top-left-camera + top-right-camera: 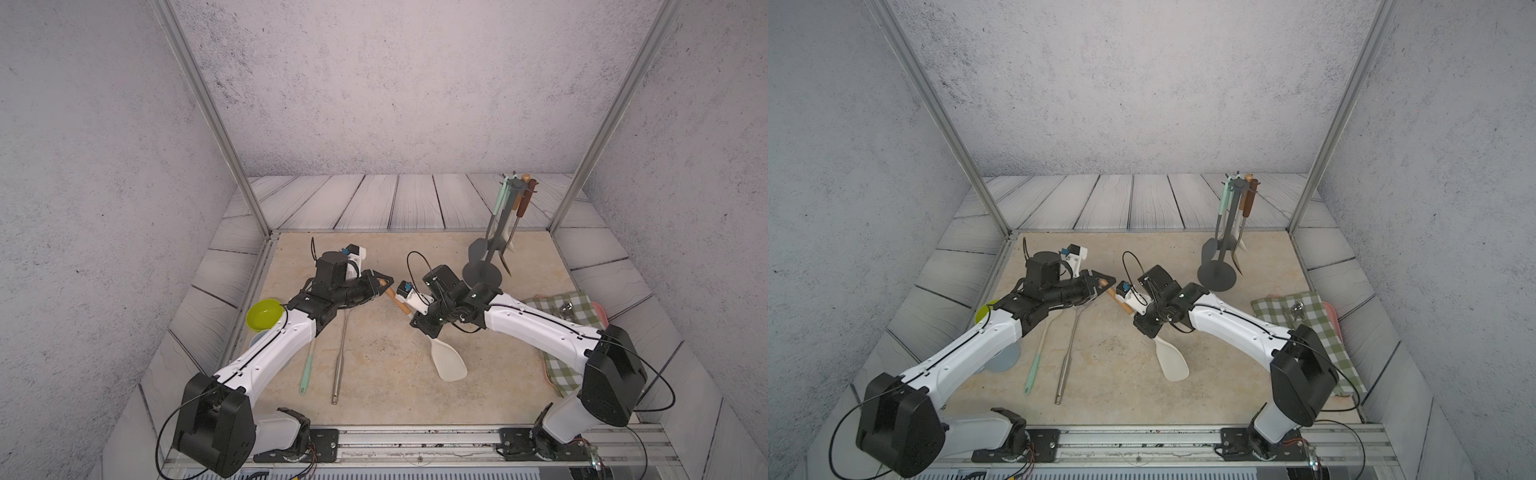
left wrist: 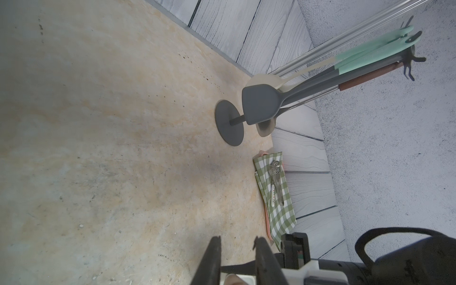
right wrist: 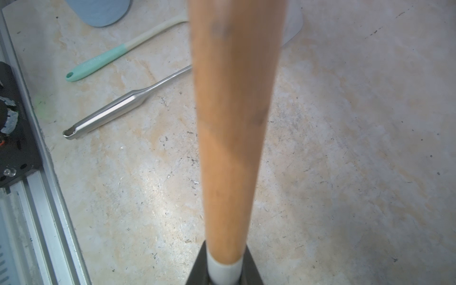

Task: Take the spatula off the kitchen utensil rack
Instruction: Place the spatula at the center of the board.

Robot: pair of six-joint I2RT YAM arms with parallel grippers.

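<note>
Gripping spatula (image 1: 446, 361), right end effector (image 1: 419, 322), rack (image 1: 482, 274) apart

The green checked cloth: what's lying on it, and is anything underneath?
A small perforated metal spoon with a white handle lies on the cloth. A pink edge peeks out beneath; the rest is covered.

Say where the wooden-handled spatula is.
In both top views the spatula is mid-table, clamped in the right gripper, in front of the kitchen utensil rack, its handle end at the left gripper.
</note>
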